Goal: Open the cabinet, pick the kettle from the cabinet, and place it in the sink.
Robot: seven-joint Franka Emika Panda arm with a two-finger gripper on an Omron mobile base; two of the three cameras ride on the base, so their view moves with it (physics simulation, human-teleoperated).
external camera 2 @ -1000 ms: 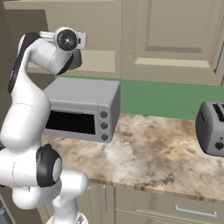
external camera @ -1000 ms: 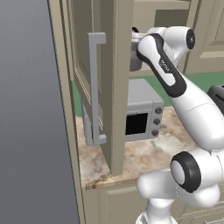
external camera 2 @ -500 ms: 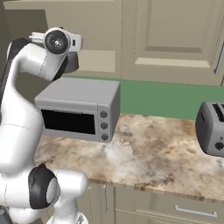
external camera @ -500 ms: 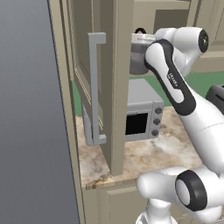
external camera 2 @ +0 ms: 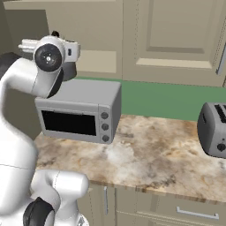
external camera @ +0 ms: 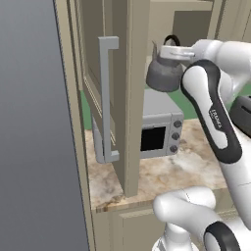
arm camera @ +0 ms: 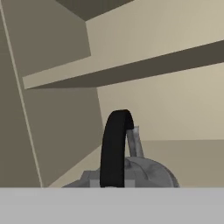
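Our end effector [external camera: 172,53] is clamped tight on the black arched handle of the kettle [external camera: 163,74] in the left base view, and the squat dark grey pot hangs under it in the air above the toaster oven [external camera: 159,128], just right of the open door of the cabinet [external camera: 128,93]. The door stands edge-on to us, its long grey bar handle [external camera: 105,98] facing left. The kettle's spout points left, toward that door. The oven sits on the marbled tabletop [external camera: 191,165], against the green back wall. A flat grey panel [external camera: 34,127] fills the near left.

From the right base view, our white arm rises at the left and its wrist joint covers most of the end effector [external camera 2: 26,44] and the kettle; we make out just a dark knob of the handle [external camera 2: 54,33] above the wrist. The toaster oven [external camera 2: 79,110] stands below on the tabletop [external camera 2: 150,154], and a grey toaster [external camera 2: 214,129] sits well apart at the far right. The open beige cabinet is on the wall above, with a closed door to its right.

In the hand view we look down the kettle's black handle [arm camera: 114,146], with the spout [arm camera: 134,142] and the rounded grey body [arm camera: 144,173] beyond it, and the cabinet's shelf [arm camera: 131,68] and inner walls farther off.
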